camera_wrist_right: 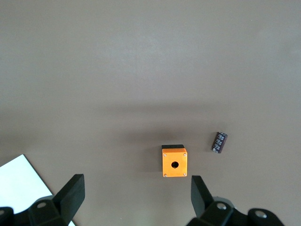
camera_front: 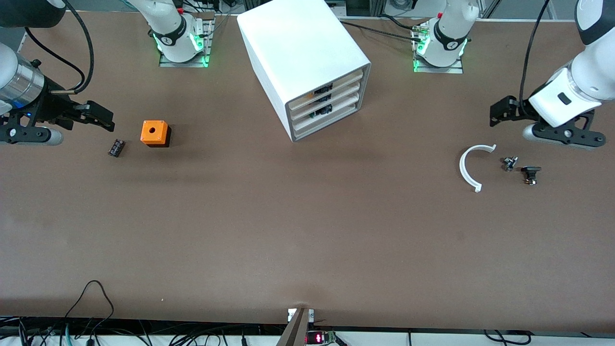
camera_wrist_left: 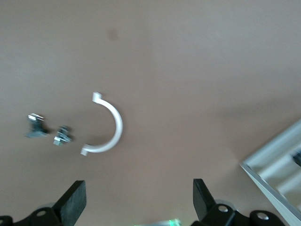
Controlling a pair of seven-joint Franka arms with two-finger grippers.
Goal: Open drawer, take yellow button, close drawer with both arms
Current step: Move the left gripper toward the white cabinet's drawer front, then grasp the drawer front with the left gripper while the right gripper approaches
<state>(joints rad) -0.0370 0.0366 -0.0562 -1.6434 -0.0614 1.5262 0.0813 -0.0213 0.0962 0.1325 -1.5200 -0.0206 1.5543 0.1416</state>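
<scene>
White C-clip [camera_front: 468, 166] lies nearest cam; top drawer [camera_front: 326, 90] shut, so L gripper [camera_wrist_left: 136, 200] & R gripper [camera_wrist_right: 136, 197], both wide, should approach its front squarely.

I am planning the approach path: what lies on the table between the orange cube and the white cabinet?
Nothing: in the front view only bare brown table separates the orange cube from the white cabinet. The small black component lies toward the right arm's end.
</scene>
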